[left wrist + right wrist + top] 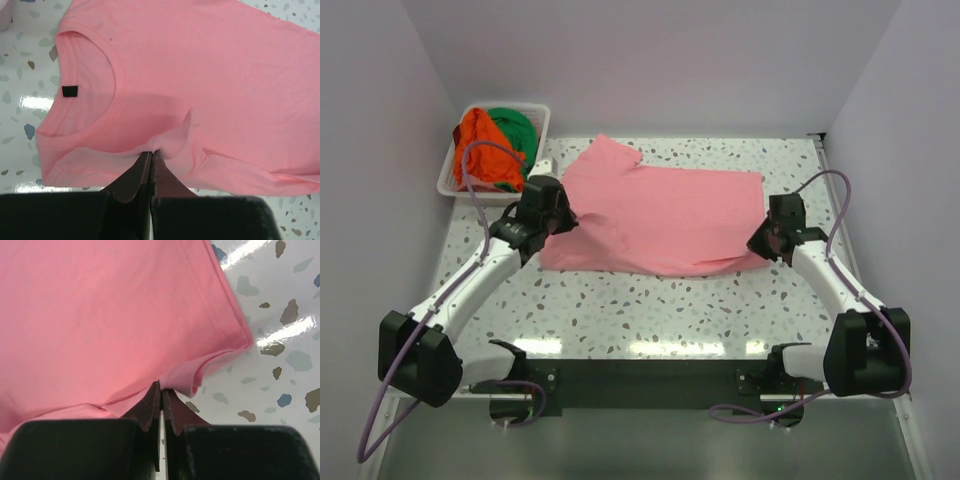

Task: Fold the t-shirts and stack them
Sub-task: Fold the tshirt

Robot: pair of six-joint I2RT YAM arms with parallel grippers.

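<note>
Just left of pink shirt [670, 215] — basket [544, 120]

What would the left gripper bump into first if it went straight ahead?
The pink t-shirt. The left gripper is shut on a pinch of it, and more of its cloth lies straight ahead, as far as the wrist view shows.

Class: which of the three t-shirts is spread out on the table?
The pink t-shirt, lying flat on the table; the orange t-shirt and green t-shirt sit crumpled in the white basket.
</note>
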